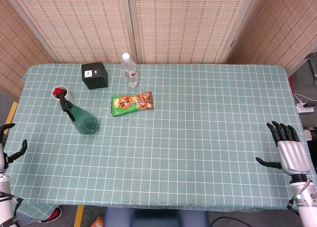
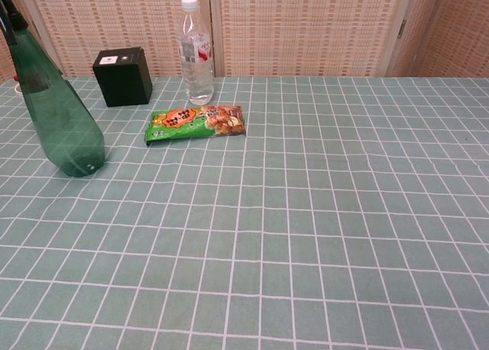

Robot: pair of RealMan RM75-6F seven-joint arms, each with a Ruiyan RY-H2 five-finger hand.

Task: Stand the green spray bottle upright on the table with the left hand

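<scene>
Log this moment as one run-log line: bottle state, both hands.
green spray bottle: upright on table, free | left hand: open, off table's left edge | right hand: open, idle at right edge

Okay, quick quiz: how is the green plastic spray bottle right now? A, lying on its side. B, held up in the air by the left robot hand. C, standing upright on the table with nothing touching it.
C: the green plastic spray bottle stands free, the left robot hand far aside.
</scene>
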